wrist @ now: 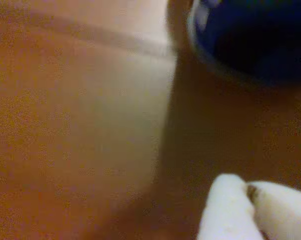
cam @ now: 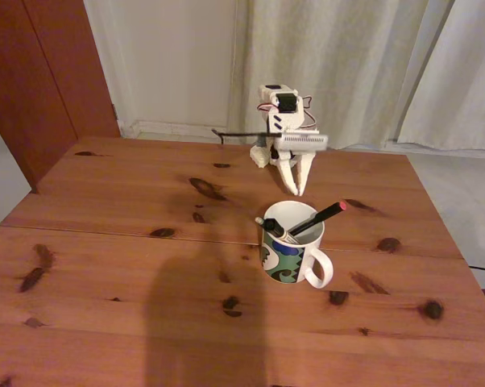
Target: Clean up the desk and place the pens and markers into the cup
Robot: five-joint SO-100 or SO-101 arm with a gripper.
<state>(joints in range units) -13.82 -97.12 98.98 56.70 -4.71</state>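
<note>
On the reddish-brown wooden desk (cam: pixel 105 266) stands the white cup (cam: pixel 287 260) with a blue-and-green pattern, its handle towards the front right. A black pen with a red tip (cam: pixel 323 216) leans out of it to the right, and a white marker with black ends (cam: pixel 273 227) leans to the left. Behind the cup, the white gripper (cam: pixel 297 190) points down at the desk, shut and holding nothing. In the blurred wrist view the two fingertips (wrist: pixel 248 192) meet at the bottom right over the desk (wrist: pixel 80 140). The cup's dark blue side (wrist: pixel 250 40) fills the top right corner.
The arm's base (cam: pixel 263 153) sits at the desk's far edge with a black cable (cam: pixel 234 133) running left from the gripper's camera. A dark wooden door (cam: pixel 49 72) stands at the back left and pale curtains (cam: pixel 347 64) hang behind. A broad shadow (cam: pixel 202 322) falls on the front planks.
</note>
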